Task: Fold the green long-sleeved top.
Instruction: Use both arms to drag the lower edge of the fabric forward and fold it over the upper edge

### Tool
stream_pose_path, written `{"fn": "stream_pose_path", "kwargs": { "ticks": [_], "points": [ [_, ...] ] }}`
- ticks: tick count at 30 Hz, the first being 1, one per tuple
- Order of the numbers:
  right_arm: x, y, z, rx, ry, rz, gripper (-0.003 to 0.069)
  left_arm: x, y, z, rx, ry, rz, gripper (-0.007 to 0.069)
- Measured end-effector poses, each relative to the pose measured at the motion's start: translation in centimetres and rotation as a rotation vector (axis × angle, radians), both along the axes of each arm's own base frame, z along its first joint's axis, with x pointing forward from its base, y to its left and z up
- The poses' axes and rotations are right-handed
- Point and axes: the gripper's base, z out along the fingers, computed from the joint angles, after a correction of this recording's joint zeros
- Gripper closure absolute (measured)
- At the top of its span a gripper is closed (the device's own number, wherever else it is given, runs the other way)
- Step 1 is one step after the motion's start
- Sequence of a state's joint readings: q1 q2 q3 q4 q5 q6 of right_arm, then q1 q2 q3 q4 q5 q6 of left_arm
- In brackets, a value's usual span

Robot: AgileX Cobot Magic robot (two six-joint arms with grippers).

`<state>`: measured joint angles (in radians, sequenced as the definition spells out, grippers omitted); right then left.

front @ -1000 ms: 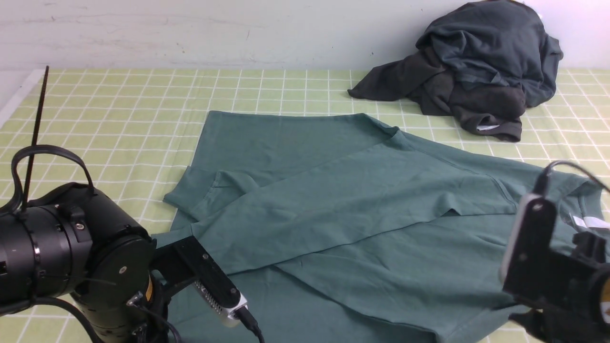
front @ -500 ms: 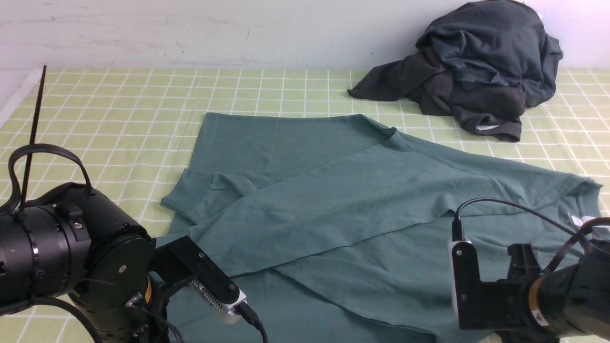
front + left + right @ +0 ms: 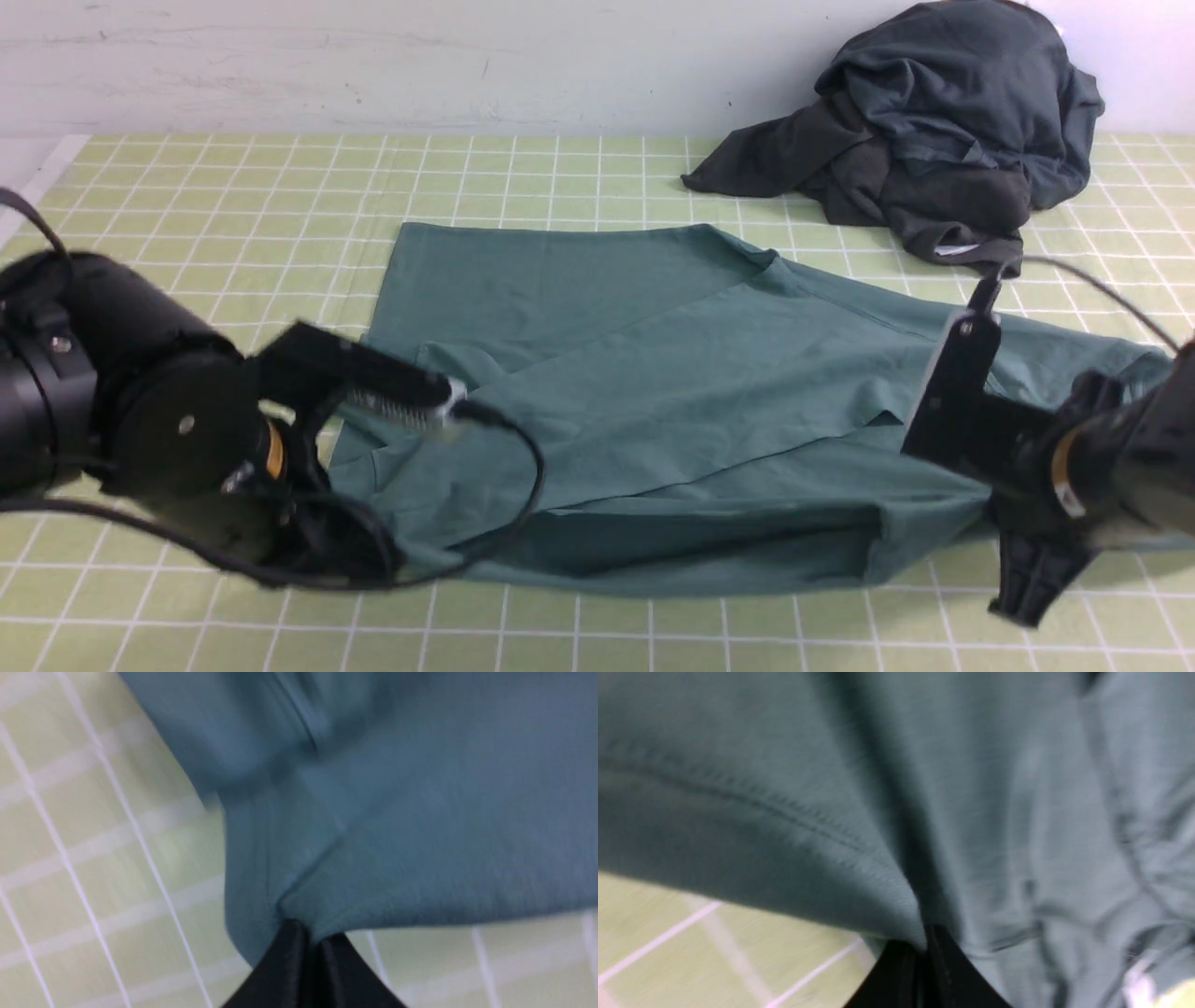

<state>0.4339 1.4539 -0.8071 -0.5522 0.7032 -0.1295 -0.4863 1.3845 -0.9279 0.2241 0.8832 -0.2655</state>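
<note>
Green long-sleeved top [image 3: 653, 373] flat on the checked table [image 3: 215, 205], sleeves laid across the body, near edge raised. Left pincer [image 3: 306, 938] pinching one end of that edge, right pincer [image 3: 922, 940] the other, likely so as to carry it over evenly in one fold.

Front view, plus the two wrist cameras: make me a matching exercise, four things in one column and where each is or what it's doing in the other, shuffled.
Column one
1. green long-sleeved top
2. dark grey clothes pile
3. left gripper
4. right gripper

Column two
A. heaped at the far right
B. shut on the top's near edge, on the robot's right side
C. spread out across the middle
D. shut on the top's near edge, on the robot's left side

Pairs: 1-C, 2-A, 3-D, 4-B
</note>
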Motion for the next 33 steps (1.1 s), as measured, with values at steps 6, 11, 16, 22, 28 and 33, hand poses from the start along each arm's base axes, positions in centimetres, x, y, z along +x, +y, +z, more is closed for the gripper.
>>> {"fn": "stream_pose_path", "kwargs": {
  "ticks": [6,11,16,22,28,33],
  "points": [
    [7.2,-1.8,3.3,0.112,-0.185,-0.117,0.0662,9.5,-0.3,3.4,-0.062,-0.218,0.103,0.0624],
    [13.8,-2.4,3.0,0.155,-0.247,-0.188,0.0662,17.4,-0.4,3.2,-0.071,-0.307,0.152,0.0624],
    [20.1,-2.9,0.7,0.207,-0.266,-0.309,0.0603,25.2,-0.5,0.6,-0.056,-0.385,0.179,0.0615],
    [24.3,-4.0,-1.2,0.243,-0.266,-0.509,0.0412,30.6,-0.3,-3.8,-0.049,-0.430,0.205,0.0466],
    [23.7,-5.1,0.5,0.174,-0.188,-0.657,0.0335,31.8,0.7,-4.9,-0.007,-0.381,0.248,0.0195],
    [21.7,-6.2,4.4,0.219,-0.132,-0.670,0.0403,29.9,1.6,-0.3,0.118,-0.297,0.164,0.0175]
  ]
}}
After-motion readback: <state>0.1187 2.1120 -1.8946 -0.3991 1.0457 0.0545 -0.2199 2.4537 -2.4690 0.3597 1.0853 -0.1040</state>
